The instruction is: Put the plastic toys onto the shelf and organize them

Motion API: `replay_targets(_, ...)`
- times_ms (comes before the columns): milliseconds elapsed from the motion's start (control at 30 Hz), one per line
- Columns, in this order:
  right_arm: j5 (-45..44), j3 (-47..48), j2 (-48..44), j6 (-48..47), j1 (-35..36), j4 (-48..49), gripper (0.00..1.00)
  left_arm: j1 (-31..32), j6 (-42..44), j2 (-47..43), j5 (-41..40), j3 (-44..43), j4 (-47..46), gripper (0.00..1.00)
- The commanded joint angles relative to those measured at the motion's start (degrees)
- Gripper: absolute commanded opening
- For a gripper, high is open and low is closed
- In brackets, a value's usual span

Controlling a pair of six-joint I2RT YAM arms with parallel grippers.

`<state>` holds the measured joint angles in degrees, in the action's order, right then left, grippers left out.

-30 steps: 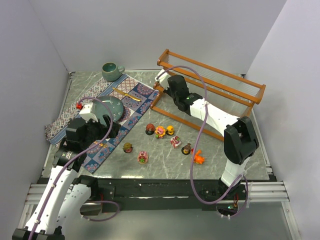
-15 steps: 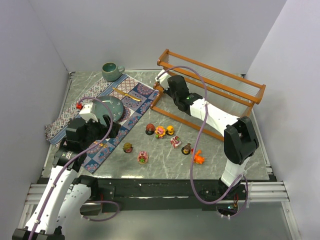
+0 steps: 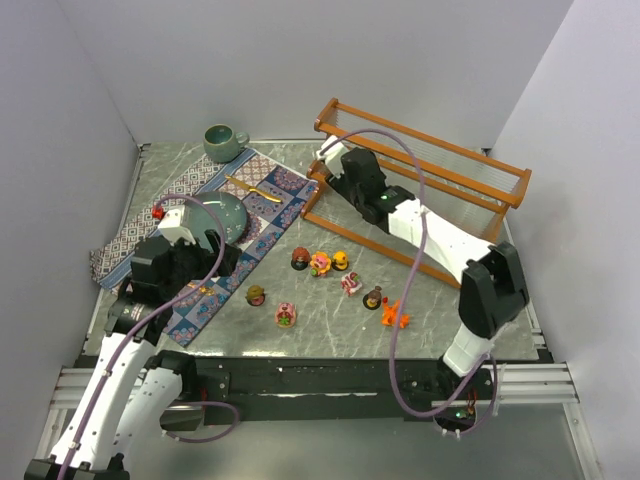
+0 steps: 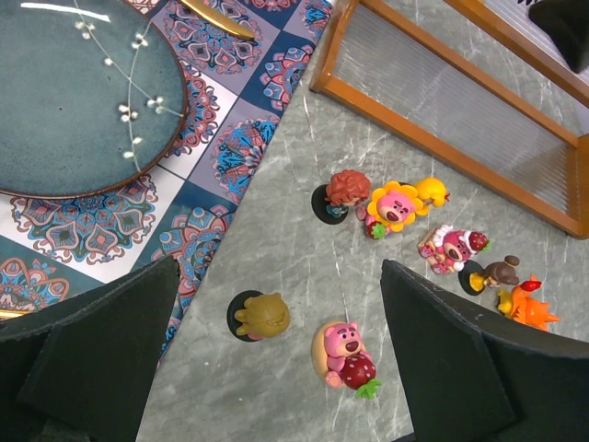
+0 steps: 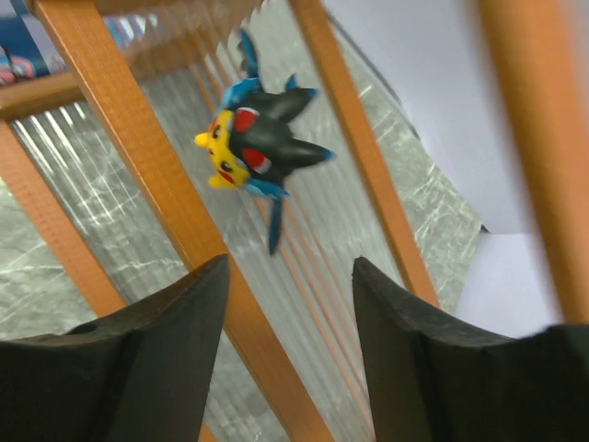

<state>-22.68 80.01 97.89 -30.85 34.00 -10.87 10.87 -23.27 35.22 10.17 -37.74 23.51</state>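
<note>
On the shelf (image 5: pixel 170 189), dark spiky toy (image 5: pixel 262 138), unheld

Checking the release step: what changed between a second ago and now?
The right gripper opened, apparently letting go of the dark spiky toy, which now lies on the shelf clear of the fingers. The right arm eased slightly rightward in the top view. Unchanged: the left gripper is open and parked, and the eight toys on the table and the plate have not moved.
</note>
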Motion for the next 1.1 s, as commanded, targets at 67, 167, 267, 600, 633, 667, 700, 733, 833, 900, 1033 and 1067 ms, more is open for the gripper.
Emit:
replay_targets(67,0.4,-3.4,-10.8,6.1,3.7,-2.2,0.69,0.2,0.2,-1.3,0.4,-2.2,-1.2,0.97)
replay_targets(167,0.9,-7.1,-15.2,10.1,5.1,-3.2,0.73,0.2,0.2,-1.6,1.3,-2.0,-1.6,0.97)
replay_targets(267,2.5,-11.9,-20.4,15.9,6.6,-4.0,0.76,0.2,0.3,-1.7,2.7,-1.8,-2.5,0.97)
replay_targets(600,0.2,-32.0,-39.7,33.5,6.4,-1.5,0.94,4.3,-0.2,3.6,4.1,-2.3,-5.4,0.97)
replay_targets(633,-1.0,-33.1,-42.0,35.9,5.5,-1.6,0.95,5.8,-0.3,4.2,2.9,-2.8,-5.3,0.97)
replay_targets(667,-1.7,-34.9,-43.1,37.1,4.8,-1.3,0.96,7.6,-0.5,5.0,1.6,-3.8,-5.1,0.97)
replay_targets(700,-2.3,-35.9,-44.2,38.2,4.1,-1.0,0.98,11.6,-0.7,6.9,-0.1,-4.5,-4.8,0.97)
replay_targets(733,-2.7,-36.8,-46.0,39.8,2.8,-0.6,0.98,13.7,-1.1,7.8,-3.3,-5.2,-4.3,0.97)
replay_targets(833,-1.8,-40.1,-49.1,42.1,0.9,1.5,1.00,23.6,-2.7,12.1,-10.0,-7.8,-3.5,0.97)
replay_targets(900,-0.5,-41.8,-50.4,43.7,-1.5,1.8,1.00,32.0,-4.1,15.7,-14.7,-9.4,-4.3,0.97)
replay_targets(1033,1.8,-45.5,-55.3,45.1,-4.7,4.8,1.00,48.3,-2.6,24.9,-28.6,-13.1,-8.0,0.97)
replay_targets(1067,2.3,-46.9,-56.1,45.6,-5.6,6.0,1.00,54.1,0.1,29.8,-34.3,-15.2,-8.8,0.97)
